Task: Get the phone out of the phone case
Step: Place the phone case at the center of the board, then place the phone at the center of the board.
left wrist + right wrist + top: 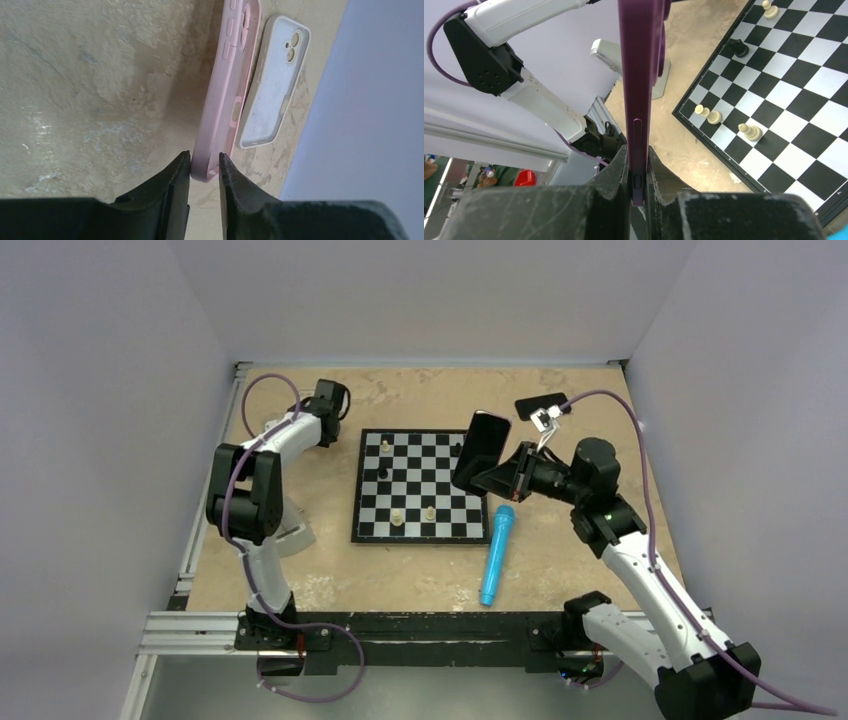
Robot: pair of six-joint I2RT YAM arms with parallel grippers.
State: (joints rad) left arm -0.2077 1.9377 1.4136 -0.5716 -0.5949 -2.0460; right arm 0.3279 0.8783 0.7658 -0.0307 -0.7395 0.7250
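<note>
The phone [640,75], likely rigid and slick, is clamped edgewise by the right tool [637,150]. The soft-looking case [222,100] is pinched at its rim by the left tool [204,156].

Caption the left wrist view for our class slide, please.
Left gripper pinching one end of the pink case, a white case flat beside it.

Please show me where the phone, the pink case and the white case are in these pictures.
phone [639,75], right wrist view, on its purple side edge.
pink case [220,100], left wrist view, on its outer side wall.
white case [272,85], left wrist view, on the middle of its flat face.
</note>
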